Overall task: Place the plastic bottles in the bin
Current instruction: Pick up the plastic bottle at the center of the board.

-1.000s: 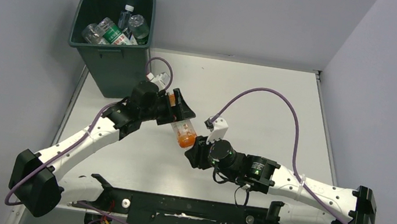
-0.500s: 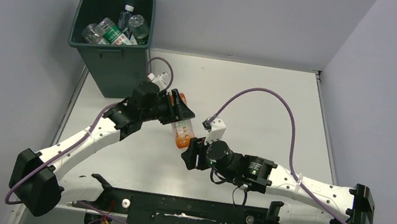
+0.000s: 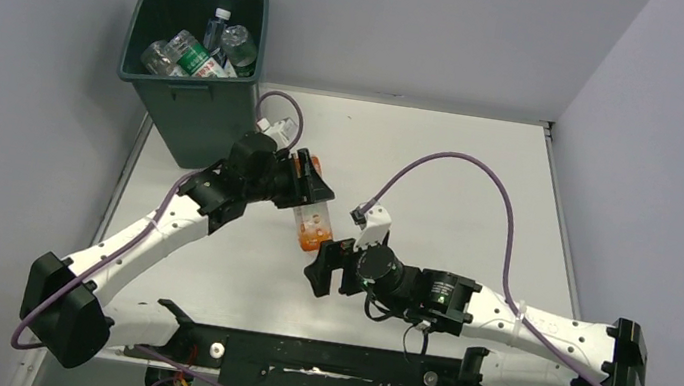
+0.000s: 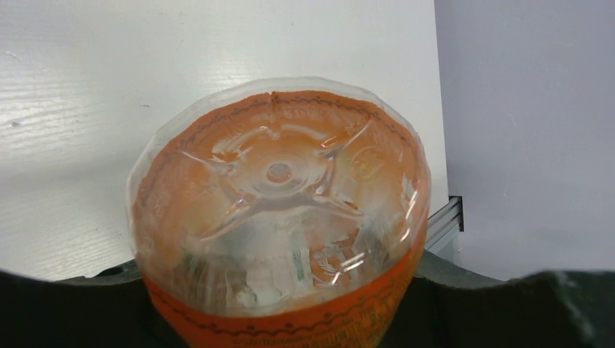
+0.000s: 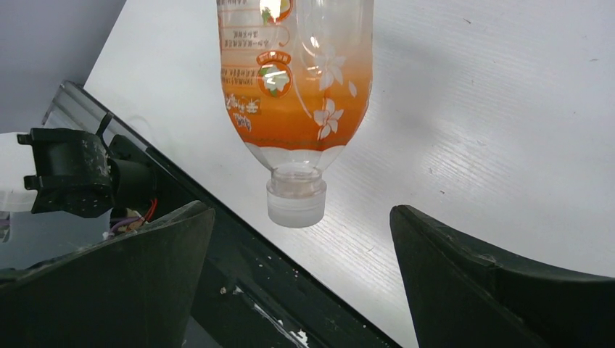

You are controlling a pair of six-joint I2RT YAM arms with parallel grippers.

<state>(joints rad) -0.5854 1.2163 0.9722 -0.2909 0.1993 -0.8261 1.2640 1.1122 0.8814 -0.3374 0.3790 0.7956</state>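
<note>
Starting nearest the bases, the right gripper (image 3: 327, 265) had let go of the one orange bottle (image 3: 312, 221). A second earlier its fingers were pinched on the capped end, but they now stood wide apart and drawn back a little, with the pale cap (image 5: 295, 202) hanging free between and ahead of them. The left gripper (image 3: 304, 181), whose jaws had been spread around the bottle's upper body, was now clamped on it. The left wrist view was filled by the bottle's moulded base, so the bottle hung slanted over the white table (image 3: 449, 193) with its cap toward the right arm. On the table's far left corner stood the single dark green bin (image 3: 188, 121), unmoved. It held roughly five clear bottles (image 3: 194, 53), though the heap made an exact count uncertain.
</note>
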